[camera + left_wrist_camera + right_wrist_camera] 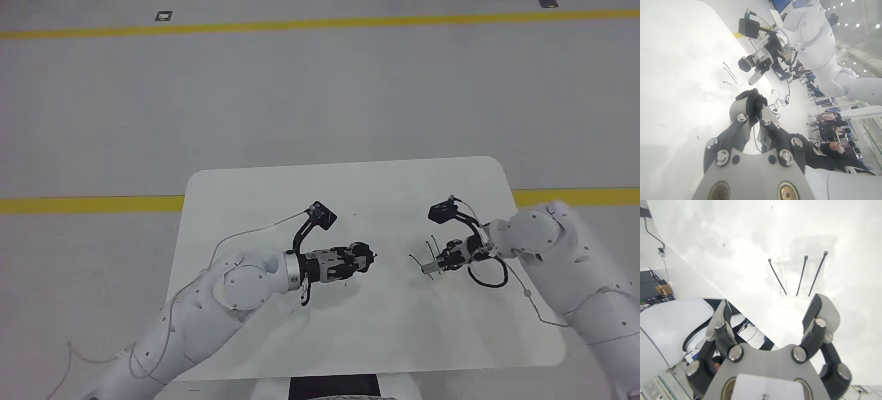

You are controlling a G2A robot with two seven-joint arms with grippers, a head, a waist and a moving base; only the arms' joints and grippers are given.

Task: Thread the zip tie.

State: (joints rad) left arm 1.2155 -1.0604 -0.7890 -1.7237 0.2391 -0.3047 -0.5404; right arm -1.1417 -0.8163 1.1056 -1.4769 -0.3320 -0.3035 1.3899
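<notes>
the left tool point(754, 98) has its black pads pressed together. a thin dark strip point(755, 135) runs back from between them; it looks like a zip tie pinched in the grip, though against the dark pads that is hard to make out for sure. seen from the top view, this tool point(368, 257) hangs over the middle of the white tabletop point(300, 200), pointing across toward the other arm.

the right tool point(770, 308) is spread wide, its two ribbed fingers point(814, 307) well apart with nothing between them. it sits above the tabletop, facing the left tool with a gap between the two. in the left wrist view it point(751, 76) is tilted down toward the surface.

just ahead of the open right tool, three black zip ties lie flat on the tabletop, side by side and apart from one another. the first zip tie point(777, 276) slants away from the other two. the middle zip tie point(801, 275) and the third zip tie point(817, 273) lie closer together, fanning slightly. all three have their square heads at the end far from the right tool and their pointed tails nearest it. none touches either tool.
</notes>
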